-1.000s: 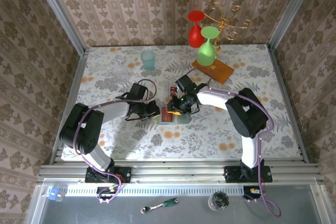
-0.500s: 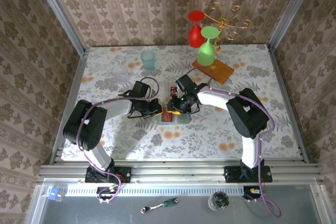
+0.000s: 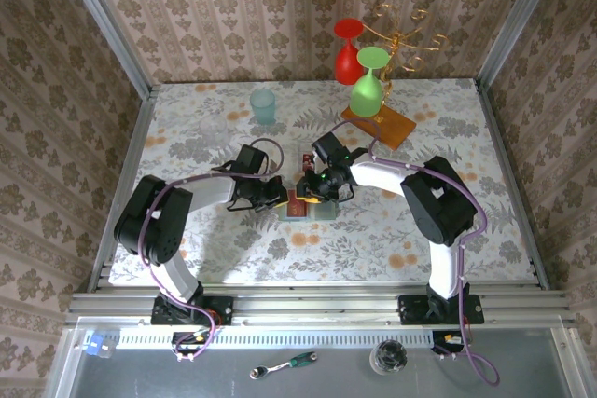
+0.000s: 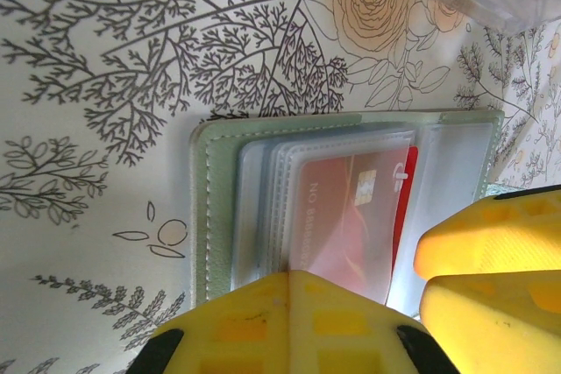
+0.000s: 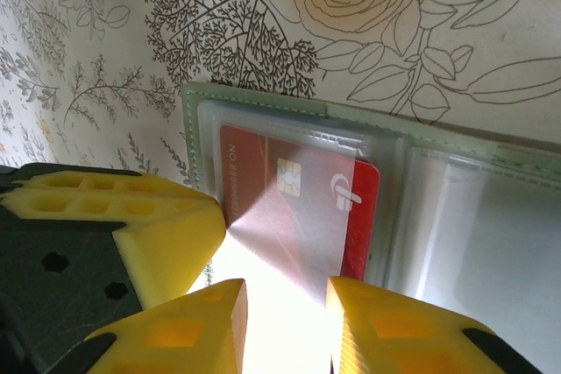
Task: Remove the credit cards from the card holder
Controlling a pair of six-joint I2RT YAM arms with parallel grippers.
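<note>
**Red card sleeved, both pincers at the holder**

At the bottom of the right wrist view, the right pincer (image 5: 285, 297) is released. Its yellow fingers stand apart on either side of the near edge of the red credit card (image 5: 294, 208). The card sits in a clear sleeve of the card holder (image 5: 263, 98), which lies open and flat mid-frame. The left pincer (image 4: 289, 285) looks clenched, a single yellow wedge at the holder's near edge.

Extraction seems barely begun, with no card out yet. The next move likely calls for pinning the holder and pinching the card's bare red edge.

Further up the floral surface (image 3: 466, 230) stand a teal tumbler (image 3: 263, 105) and a wooden slab (image 3: 378, 125). A green goblet (image 3: 367, 90) and a red goblet (image 3: 347, 53) sit by a gold rack (image 3: 401, 30), in front of wallpapered walls.
</note>
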